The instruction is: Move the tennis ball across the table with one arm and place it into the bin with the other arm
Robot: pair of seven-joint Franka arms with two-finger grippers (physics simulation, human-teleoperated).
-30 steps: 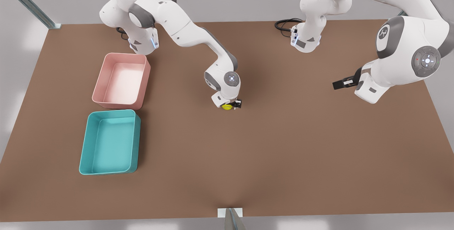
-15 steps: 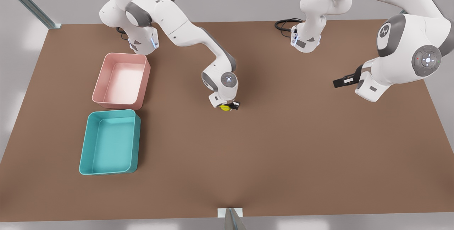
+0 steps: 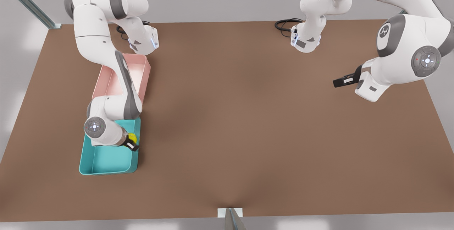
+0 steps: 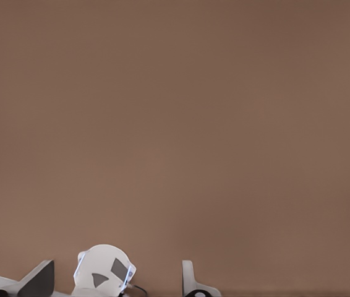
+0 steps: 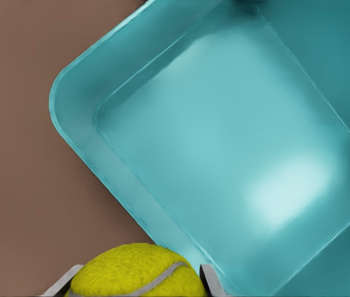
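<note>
The tennis ball (image 3: 132, 137) is yellow-green and held above the table, with my right gripper (image 3: 131, 142) shut on it. It hangs over the teal bin (image 3: 106, 162), at the rim on the front view's right. In the right wrist view the tennis ball (image 5: 138, 273) sits between the two light fingertips (image 5: 210, 279) of my right gripper (image 5: 139, 282), just above the bin (image 5: 237, 154) wall, where rim meets brown table (image 5: 20, 154). My left gripper (image 3: 341, 82) waits above the table (image 3: 248, 134) at the front view's right, far from the ball.
A pink tray (image 3: 141, 67) of the same shape stands just behind the teal bin, partly covered by the right arm. Both arm bases and a black cable (image 3: 283, 24) are at the table's far edge.
The right arm has swung the ball from the middle of the table to the teal bin at the front view's left. The left arm has stayed put.
</note>
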